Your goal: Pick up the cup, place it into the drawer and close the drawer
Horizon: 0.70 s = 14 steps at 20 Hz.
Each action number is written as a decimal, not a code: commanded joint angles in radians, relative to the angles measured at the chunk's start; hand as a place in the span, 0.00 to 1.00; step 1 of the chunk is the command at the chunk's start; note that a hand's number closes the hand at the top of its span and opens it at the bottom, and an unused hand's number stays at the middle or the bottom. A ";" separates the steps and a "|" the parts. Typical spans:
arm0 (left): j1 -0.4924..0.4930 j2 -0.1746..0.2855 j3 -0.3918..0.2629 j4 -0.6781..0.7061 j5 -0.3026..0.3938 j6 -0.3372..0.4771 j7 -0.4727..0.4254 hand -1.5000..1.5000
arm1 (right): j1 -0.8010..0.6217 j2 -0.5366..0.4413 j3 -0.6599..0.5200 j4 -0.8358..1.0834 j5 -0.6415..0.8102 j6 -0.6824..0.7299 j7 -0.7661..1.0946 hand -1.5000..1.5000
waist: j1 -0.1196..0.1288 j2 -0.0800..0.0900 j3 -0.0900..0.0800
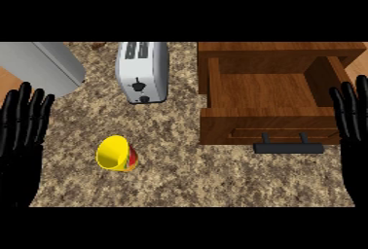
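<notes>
Head view: yellow cup (115, 154) seen on counter (208, 177), near left, standing upright with open mouth turned up toward view. Wooden drawer (237, 124) seen pulled open at far right, black handle (289, 147) on its near front; cup well apart from it, to left. Beyond cup, toaster (142, 70) placed; grey appliance (39, 65) at far left. At left edge, left robot hand (20, 151) shown, fingers straight, nothing held. At right edge beside drawer, right robot hand (354, 146) shown, fingers straight, nothing held
</notes>
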 commanded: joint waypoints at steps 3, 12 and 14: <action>0.018 0.022 -0.053 -0.011 0.090 -0.131 -0.068 0.00 | 0.053 0.012 0.038 -0.050 -0.004 0.021 0.013 0.00 | -0.007 0.013 -0.025; 0.054 0.064 -0.028 -0.009 0.448 -0.314 0.079 0.00 | -0.037 0.010 0.030 0.064 -0.100 0.078 0.073 0.00 | 0.002 0.014 -0.025; 0.004 0.039 -0.035 0.076 0.425 -0.316 0.050 0.00 | -0.004 -0.021 -0.011 0.002 -0.160 0.115 0.122 0.00 | -0.005 0.014 -0.025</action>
